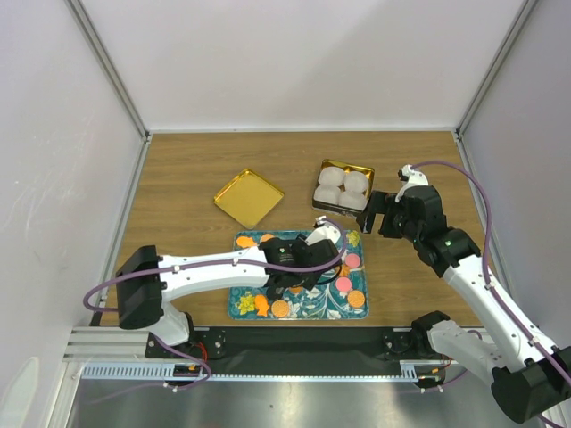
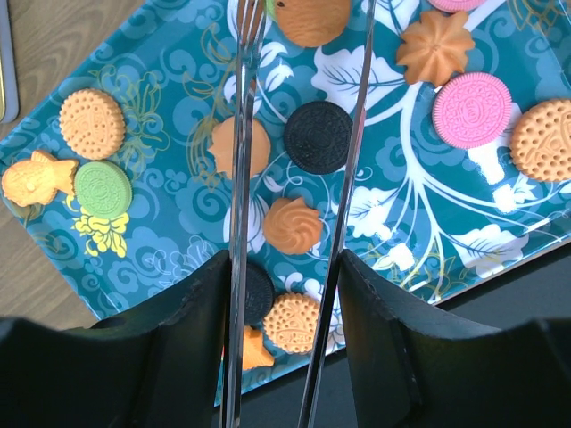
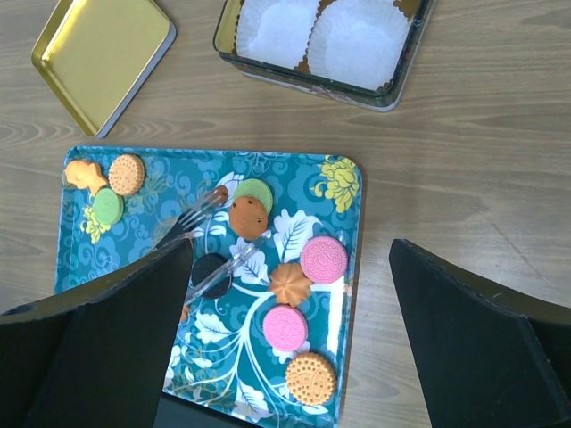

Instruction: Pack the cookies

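Observation:
Several cookies lie on the teal flowered tray [image 1: 312,308]: a black one [image 2: 318,136], pink ones [image 2: 471,110], a green one [image 2: 103,188] and orange ones [image 2: 293,225]. My left gripper [image 1: 299,256] is over the tray, shut on shiny metal tongs [image 2: 239,134]. The two tong arms stand apart, with the black cookie between them and their tips by a brown cookie [image 3: 248,217]. My right gripper [image 1: 379,214] is open and empty, above the table by the gold tin [image 1: 343,187]. In the right wrist view, pink cookies [image 3: 323,259] lie below it.
The gold tin [image 3: 393,85] holds white pleated paper cups [image 3: 357,40] at the back right. Its gold lid [image 1: 248,197] lies flat to the left of it. The tray's near edge borders the black rail by the arm bases.

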You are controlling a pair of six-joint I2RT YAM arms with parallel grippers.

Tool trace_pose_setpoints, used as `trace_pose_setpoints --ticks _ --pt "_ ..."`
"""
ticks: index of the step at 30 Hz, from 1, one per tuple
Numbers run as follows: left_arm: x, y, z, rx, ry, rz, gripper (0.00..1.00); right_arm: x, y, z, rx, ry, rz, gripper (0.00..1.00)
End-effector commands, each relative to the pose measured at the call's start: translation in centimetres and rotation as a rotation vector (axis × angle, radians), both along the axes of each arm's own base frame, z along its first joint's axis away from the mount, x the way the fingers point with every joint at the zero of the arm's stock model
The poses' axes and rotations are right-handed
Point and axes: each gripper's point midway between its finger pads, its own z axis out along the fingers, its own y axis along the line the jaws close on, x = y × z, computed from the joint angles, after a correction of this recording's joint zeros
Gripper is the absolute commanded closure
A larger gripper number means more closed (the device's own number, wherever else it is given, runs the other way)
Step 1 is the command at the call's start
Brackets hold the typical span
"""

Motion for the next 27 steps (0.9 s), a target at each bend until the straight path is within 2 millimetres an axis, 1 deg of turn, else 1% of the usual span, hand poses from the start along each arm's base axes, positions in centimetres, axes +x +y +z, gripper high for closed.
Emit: trace_pose_setpoints --ticks 1,4,14,22,27 --pt "0.36 -1.14 1.4 -0.023 -0.041 -0.005 0.45 -0.15 -0.44 0.55 -0.012 -0.027 -0.006 0.0" --pt "0.28 -1.41 1.24 -0.018 -0.04 -0.011 0.45 -0.1 -0.45 0.39 -0.014 -0.026 -0.006 0.0" --pt "0.64 -1.07 0.86 0.011 -0.059 0.006 0.46 -0.06 -0.43 0.16 -0.014 -0.025 -0.004 0.0" --pt "0.78 -1.32 0.85 0.015 -0.063 -0.001 0.51 -0.1 -0.38 0.17 -0.011 -0.026 -0.003 0.0" --pt "0.8 -1.25 1.41 0.007 -0.069 -0.004 0.54 -0.09 -0.47 0.4 -0.011 -0.033 -0.004 0.0"
